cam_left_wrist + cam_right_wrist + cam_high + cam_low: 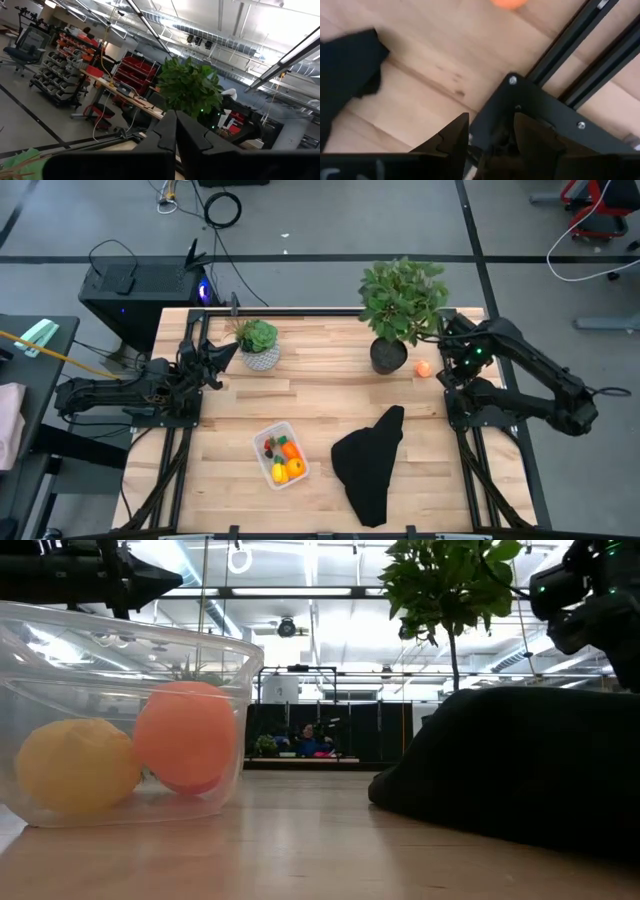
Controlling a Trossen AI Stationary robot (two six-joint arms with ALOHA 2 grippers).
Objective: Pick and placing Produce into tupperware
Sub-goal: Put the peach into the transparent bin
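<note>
The left gripper [228, 352] has its fingers pressed together, holding nothing, folded back at the tabletop's left edge beside the small potted plant [259, 344]. The right gripper [447, 372] hangs half spread and empty over the right edge, arm bent, near a lone orange toy fruit [423, 368] by the large potted plant [400, 305]. The clear tupperware [280, 454] sits near the front edge holding several toy fruits [287, 460], left of the black cloth [370, 463].

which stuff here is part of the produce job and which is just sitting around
Part of the job:
- tupperware, holding several pieces
- loose orange produce by the big plant
- right gripper, open
- left gripper, shut

Just lying about:
- black cloth
- large potted plant
- small potted plant
</note>
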